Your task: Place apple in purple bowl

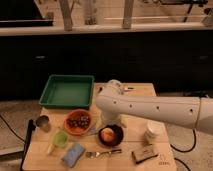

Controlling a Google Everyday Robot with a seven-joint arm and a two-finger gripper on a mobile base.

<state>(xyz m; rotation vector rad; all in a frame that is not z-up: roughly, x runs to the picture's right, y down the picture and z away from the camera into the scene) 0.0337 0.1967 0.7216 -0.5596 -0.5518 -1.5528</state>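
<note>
The apple (106, 134), yellow-orange, lies inside the purple bowl (118, 136), which stands at the front middle of the wooden table (140, 92). My white arm reaches in from the right and bends down over the bowl. My gripper (107, 122) hangs just above and behind the apple, at the bowl's far rim.
An orange bowl (70, 128) of dark grapes (79, 120) stands just left of the purple bowl. A green tray (66, 92) is at the back left. A metal cup (43, 122), green cup (60, 139), blue sponge (73, 154), fork (102, 153), white cup (153, 131) and brown packet (145, 153) stand around.
</note>
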